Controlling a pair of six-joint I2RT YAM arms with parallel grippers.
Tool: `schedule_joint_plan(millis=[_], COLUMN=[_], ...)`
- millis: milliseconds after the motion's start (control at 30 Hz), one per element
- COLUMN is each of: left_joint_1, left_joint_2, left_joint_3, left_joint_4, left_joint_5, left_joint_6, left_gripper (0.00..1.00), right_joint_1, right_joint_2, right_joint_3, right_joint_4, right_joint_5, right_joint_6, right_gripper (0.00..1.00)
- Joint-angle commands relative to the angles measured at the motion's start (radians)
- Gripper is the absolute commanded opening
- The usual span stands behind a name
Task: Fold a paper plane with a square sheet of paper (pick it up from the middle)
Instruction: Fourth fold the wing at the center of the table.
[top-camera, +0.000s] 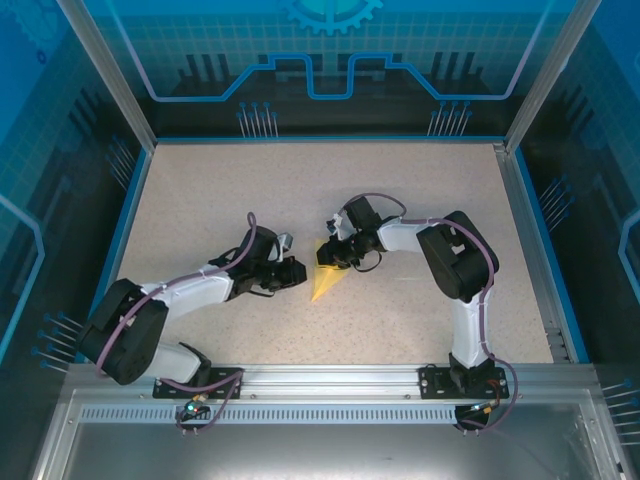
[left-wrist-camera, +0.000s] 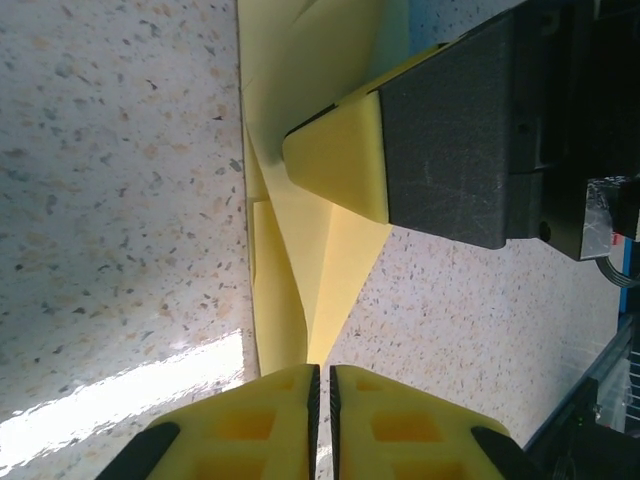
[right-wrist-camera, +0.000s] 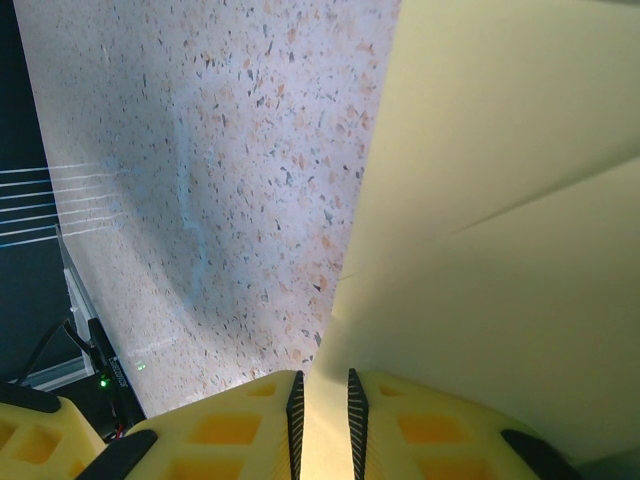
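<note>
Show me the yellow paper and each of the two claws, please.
Folded yellow paper (top-camera: 325, 282): top view, on the middle of the sheet.
Left gripper (left-wrist-camera: 321, 375): left wrist view, midway between its yellow fingertips.
Right gripper (right-wrist-camera: 322, 380): right wrist view, midway between its yellow fingertips.

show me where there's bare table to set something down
Bare: the far strip of the table along the back rail, the far-right corner, and the near middle between the arm bases. Crowded: the centre, where left tool and right tool meet on the paper plane.
</note>
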Motion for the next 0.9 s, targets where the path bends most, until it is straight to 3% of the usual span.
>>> schedule_joint_plan(millis=[0, 267, 867], left_joint_1=[0.001, -0.077, -0.081], left_joint_2=[0.041, 0.159, 0.279], left_joint_3=[0.026, 0.108, 0.098], left_joint_4=[0.037, 0.048, 0.030], left_joint_5=[0.091, 0.129, 0.079], left_joint_6=[-0.020, -0.006, 0.030], left_gripper=[0.13, 0.13, 0.12], right_joint_1=[0.006, 0.006, 0.006], right_joint_2=[0.054, 0.049, 0.052], right_joint_3=[-0.022, -0.030, -0.036], right_joint_4=[-0.092, -0.092, -0.085], right_joint_5=[0.093, 0.101, 0.095], right_joint_6=[-0.021, -0.016, -0.017], right_gripper=[0.22, 0.22, 0.22])
